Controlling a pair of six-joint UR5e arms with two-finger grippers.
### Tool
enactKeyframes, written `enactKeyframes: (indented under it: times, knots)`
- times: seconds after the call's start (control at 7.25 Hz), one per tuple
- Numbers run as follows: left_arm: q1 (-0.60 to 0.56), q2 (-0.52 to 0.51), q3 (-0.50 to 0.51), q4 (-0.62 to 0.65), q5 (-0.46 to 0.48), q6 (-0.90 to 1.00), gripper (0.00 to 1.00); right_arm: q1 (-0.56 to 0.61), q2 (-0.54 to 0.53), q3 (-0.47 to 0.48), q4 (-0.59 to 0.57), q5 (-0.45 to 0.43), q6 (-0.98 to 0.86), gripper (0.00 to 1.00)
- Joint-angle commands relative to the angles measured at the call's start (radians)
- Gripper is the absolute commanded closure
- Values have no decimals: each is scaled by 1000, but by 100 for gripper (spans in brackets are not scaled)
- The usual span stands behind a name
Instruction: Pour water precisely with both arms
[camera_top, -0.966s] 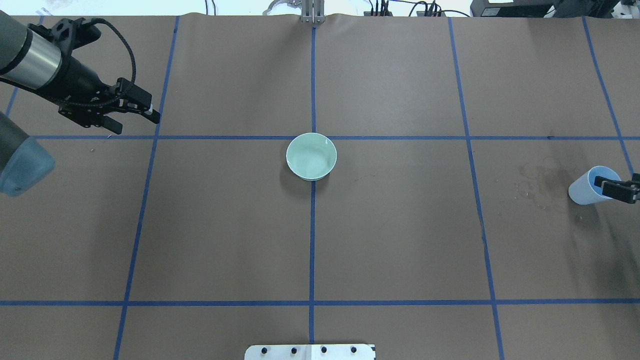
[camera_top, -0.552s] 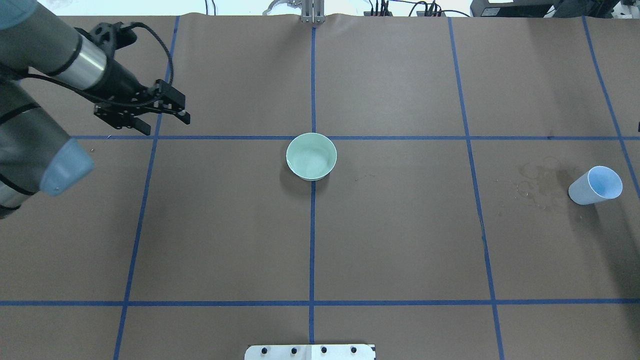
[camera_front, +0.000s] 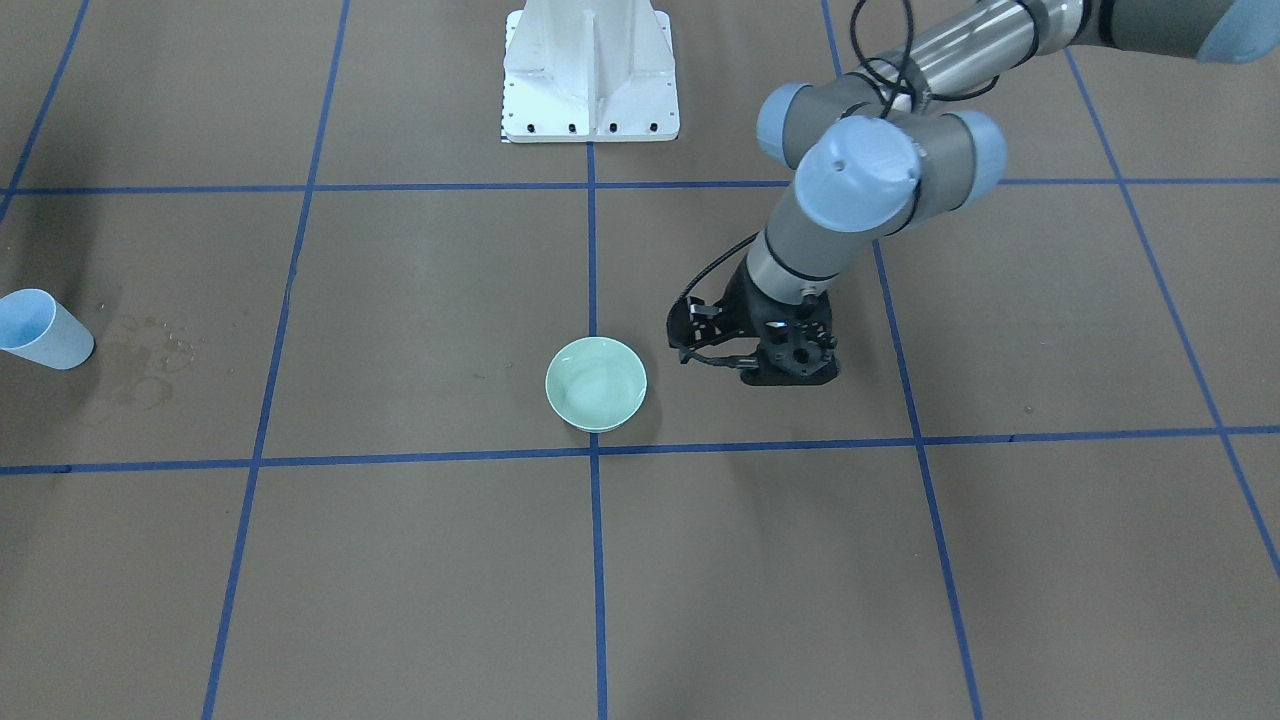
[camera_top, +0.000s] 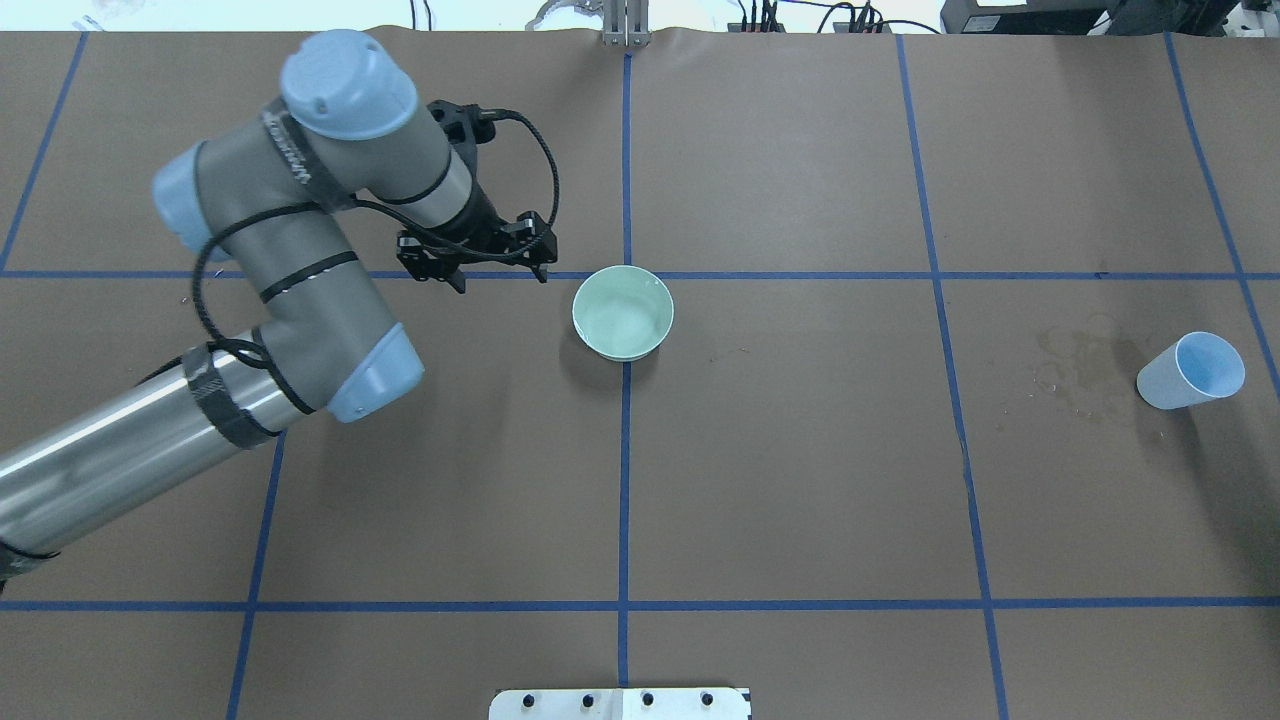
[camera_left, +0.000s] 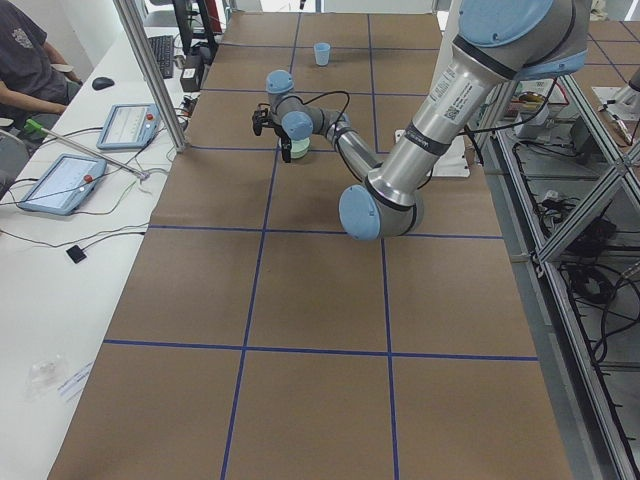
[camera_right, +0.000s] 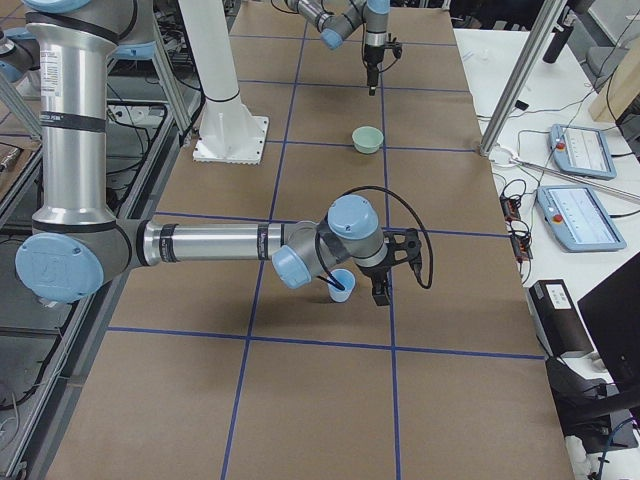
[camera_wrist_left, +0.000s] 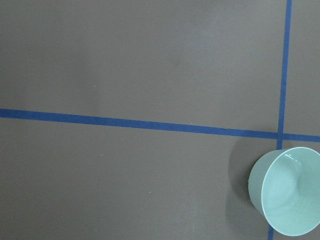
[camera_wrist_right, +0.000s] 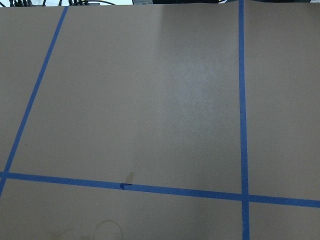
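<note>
A pale green bowl (camera_top: 622, 312) stands at the table's centre, with a faint glossy sheen inside that may be the water. It also shows in the front view (camera_front: 596, 383) and at the lower right of the left wrist view (camera_wrist_left: 290, 197). My left gripper (camera_top: 503, 280) is open and empty just left of the bowl, apart from it; it also shows in the front view (camera_front: 682, 338). A light blue cup (camera_top: 1190, 372) stands alone at the far right. My right gripper (camera_right: 380, 288) shows only in the right side view, beside the cup (camera_right: 340, 283); it is open.
Wet ring marks (camera_top: 1075, 370) stain the brown paper just left of the cup. Blue tape lines cross the table. The white pedestal base (camera_front: 590, 70) stands at the robot's side. Operator tablets (camera_left: 60, 180) lie on the side table.
My left arm has swung in from the far left to just beside the bowl, gripper still open. My right gripper, at the cup's rim before, has left the overhead view; the cup stays.
</note>
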Motion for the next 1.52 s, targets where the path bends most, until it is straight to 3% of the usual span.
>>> enactKeyframes:
  times: [0.0,0.28,0.69,1.1,1.38]
  knots:
    - [61,-77,102,-7,31,-2,0,22,7,11,-142,14,-180,1]
    - [80,-118,168,-12,52,0,4,71,71,21,-335,32,-378,1]
    - [91,-118,181,-13,55,-3,40,72,70,31,-349,34,-385,1]
    - [91,-120,192,-13,55,-6,69,72,73,34,-350,35,-385,1]
    - [89,-124,187,-45,55,-69,100,75,60,54,-350,37,-385,1]
